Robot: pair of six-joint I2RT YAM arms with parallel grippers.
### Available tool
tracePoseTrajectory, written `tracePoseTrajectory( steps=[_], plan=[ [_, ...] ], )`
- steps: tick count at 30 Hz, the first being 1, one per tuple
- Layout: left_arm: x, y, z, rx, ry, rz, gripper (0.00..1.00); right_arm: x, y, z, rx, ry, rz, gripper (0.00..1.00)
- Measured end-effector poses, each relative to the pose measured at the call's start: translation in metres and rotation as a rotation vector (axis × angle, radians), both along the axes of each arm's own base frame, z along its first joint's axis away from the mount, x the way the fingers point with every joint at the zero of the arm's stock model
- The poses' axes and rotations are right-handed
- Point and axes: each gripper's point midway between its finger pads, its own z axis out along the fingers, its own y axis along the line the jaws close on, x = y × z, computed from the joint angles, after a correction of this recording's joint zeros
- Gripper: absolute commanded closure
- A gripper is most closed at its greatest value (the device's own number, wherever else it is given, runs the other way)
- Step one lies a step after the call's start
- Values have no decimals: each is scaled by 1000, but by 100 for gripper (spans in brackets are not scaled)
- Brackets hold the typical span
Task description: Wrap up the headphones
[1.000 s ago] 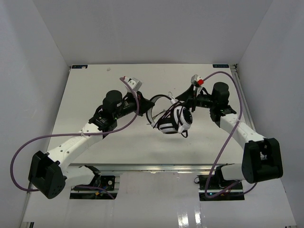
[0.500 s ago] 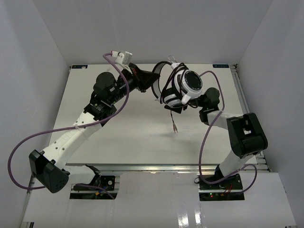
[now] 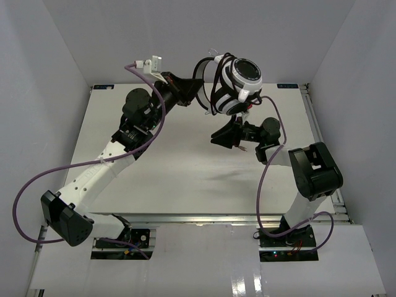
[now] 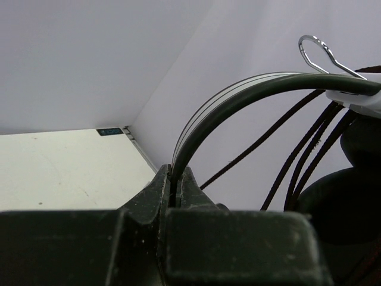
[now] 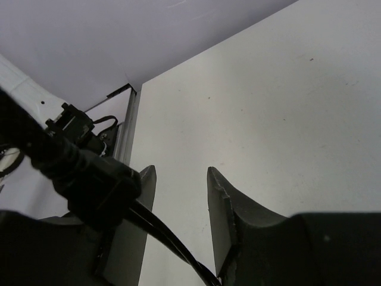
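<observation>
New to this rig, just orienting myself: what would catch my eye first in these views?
The headphones, white with black cable draped over them, are held high above the table, toward its far side. The left gripper clamps their headband, while the right gripper is open lower down, holding nothing.

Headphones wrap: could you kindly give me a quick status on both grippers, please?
Left gripper shut on the headband, headphones held aloft. Right gripper open, empty, apart from them. Cable strands draped over the headphones; nothing blocking.

White headphones, black trim; purple arm cables.
</observation>
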Motion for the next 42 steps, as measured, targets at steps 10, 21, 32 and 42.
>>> tracePoseTrajectory(
  steps=[10, 21, 32, 42],
  plan=[
    [39, 68, -19, -77, 125, 430, 100, -12, -8, 21, -46, -161, -91, 92],
    [116, 89, -110, 273, 207, 796, 100, -39, 36, 52, -377, -526, -153, 92],
    [73, 50, -307, 884, 338, 341, 100, 13, -38, 63, -958, -936, -411, 92],
    [-14, 3, -298, 846, 197, -223, 100, 24, -64, 24, -1109, -1051, -355, 70]
  ],
)
